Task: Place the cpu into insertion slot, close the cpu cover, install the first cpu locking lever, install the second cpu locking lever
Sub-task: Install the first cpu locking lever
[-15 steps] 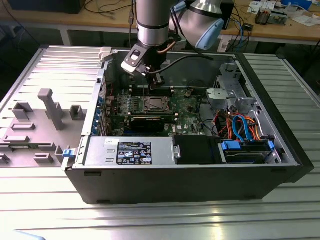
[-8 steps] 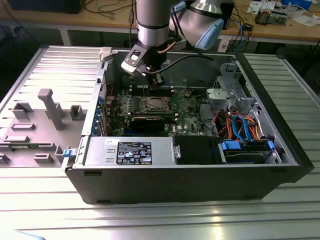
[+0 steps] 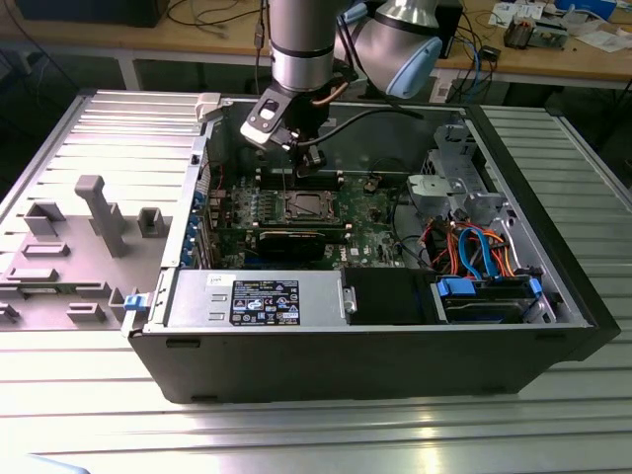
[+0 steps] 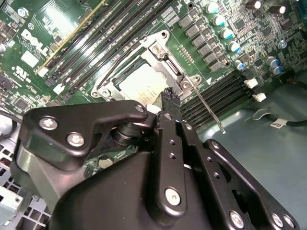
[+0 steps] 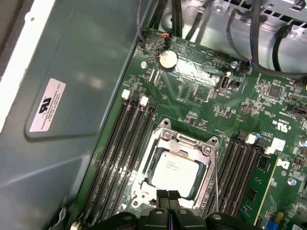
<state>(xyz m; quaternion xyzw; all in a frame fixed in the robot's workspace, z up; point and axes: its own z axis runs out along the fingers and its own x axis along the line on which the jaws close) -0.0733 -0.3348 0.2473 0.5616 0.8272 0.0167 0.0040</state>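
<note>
The cpu (image 5: 173, 173) lies flat in the insertion slot (image 5: 144, 191) on the green motherboard, its silver-grey top showing. The cpu cover (image 5: 189, 141) lies down around it as a silver frame. A thin wire locking lever (image 4: 208, 109) runs out from the socket's corner over the memory slots, its free end apart from the socket. My gripper (image 5: 167, 195) hangs just above the socket's edge, fingertips pressed together and holding nothing. In the exterior view the gripper (image 3: 301, 163) is inside the open computer case, over the socket (image 3: 301, 205). The second wrist view shows a black fingertip (image 4: 168, 96) beside the cpu (image 4: 139, 84).
Long black memory slots (image 5: 120, 143) flank the socket on both sides. The case's metal wall (image 5: 72, 96) stands close to one side. Cables and a drive cage (image 3: 464, 188) fill the exterior view's right of the case. A power supply (image 3: 257, 296) sits along the front.
</note>
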